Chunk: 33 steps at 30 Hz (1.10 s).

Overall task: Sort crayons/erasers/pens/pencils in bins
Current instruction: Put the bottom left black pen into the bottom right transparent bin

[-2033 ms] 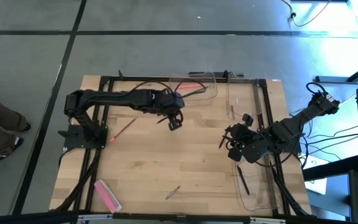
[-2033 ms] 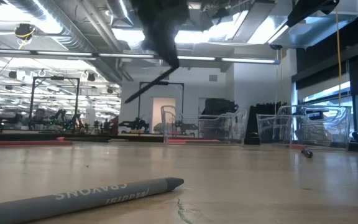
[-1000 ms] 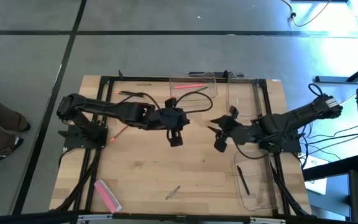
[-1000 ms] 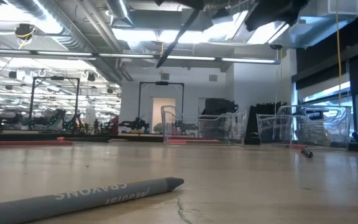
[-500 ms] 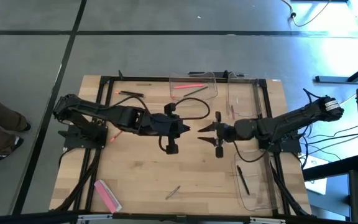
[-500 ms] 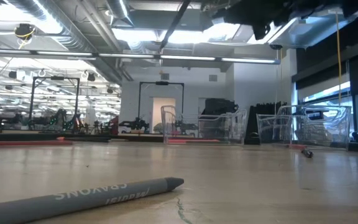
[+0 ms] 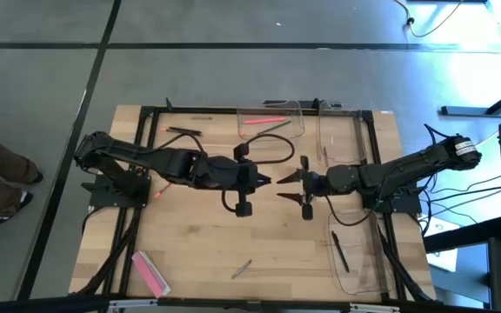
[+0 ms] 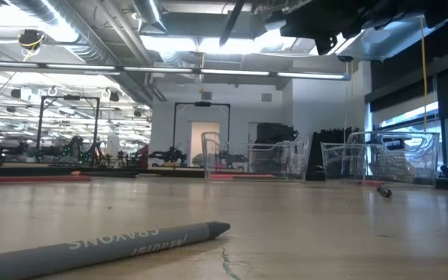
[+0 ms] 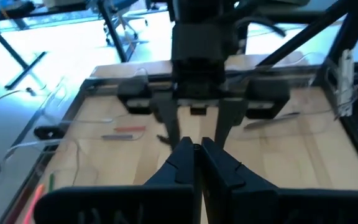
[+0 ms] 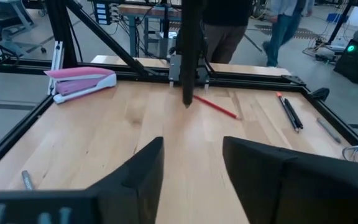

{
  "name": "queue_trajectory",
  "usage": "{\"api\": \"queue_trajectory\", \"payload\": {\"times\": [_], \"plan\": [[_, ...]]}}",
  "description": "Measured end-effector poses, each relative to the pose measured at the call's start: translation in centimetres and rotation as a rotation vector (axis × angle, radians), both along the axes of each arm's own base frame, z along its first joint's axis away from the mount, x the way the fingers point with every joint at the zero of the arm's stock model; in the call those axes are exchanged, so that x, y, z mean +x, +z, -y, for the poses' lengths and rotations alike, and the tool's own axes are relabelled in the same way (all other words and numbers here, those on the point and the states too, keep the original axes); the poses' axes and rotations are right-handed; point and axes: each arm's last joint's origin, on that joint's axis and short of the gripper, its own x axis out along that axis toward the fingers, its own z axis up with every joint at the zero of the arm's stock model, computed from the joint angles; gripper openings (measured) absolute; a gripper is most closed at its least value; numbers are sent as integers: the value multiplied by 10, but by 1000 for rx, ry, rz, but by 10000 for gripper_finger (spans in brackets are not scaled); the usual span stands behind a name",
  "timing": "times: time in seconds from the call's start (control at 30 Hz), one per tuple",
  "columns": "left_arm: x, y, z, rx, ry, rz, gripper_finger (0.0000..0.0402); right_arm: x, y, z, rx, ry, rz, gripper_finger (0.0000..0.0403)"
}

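**Op:** Looking down, I've got both arms stretched level over the table [image 7: 198, 235] middle, tips facing. Left gripper [image 7: 263, 181] pinched together, a dark pen or pencil between its fingers. Right gripper [image 7: 287, 185] spread apart, empty.

**QA:** Eraser?

**Op:** Eraser [image 7: 149, 272] lies flat at the near left corner, well apart from both grippers, outside every bin. Right wrist view shows it too [image 10: 82, 81], past the left arm.

**QA:** Bins?

**Op:** Three. Far bin [image 7: 270, 111] holds a red stick [image 7: 263, 120]. Right far bin [image 7: 337, 139], just beyond the right arm. Near right bin [image 7: 355, 261] holds a dark pen [image 7: 340, 251].

**QA:** Loose items?

**Op:** Red pencil [image 7: 174, 179] under the left arm, grey crayon [image 7: 243, 269] near the front edge, dark pens [image 7: 178, 130] at far left. All on bare wood.

**QA:** Arm heights?

**Op:** Both off the table; low view only catches them at the very top.
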Motion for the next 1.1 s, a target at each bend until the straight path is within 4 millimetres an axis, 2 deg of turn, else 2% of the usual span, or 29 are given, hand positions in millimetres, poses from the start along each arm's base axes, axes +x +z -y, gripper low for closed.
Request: {"api": "queue_trajectory", "payload": {"times": [0.27, 1.1], "plan": [[6, 6, 1, 24, -23, 83, 0, 0, 1, 0, 3, 0, 7, 219], [43, -18, 7, 113, -89, 130, 0, 1, 2, 0, -23, 6, 21, 222]]}}
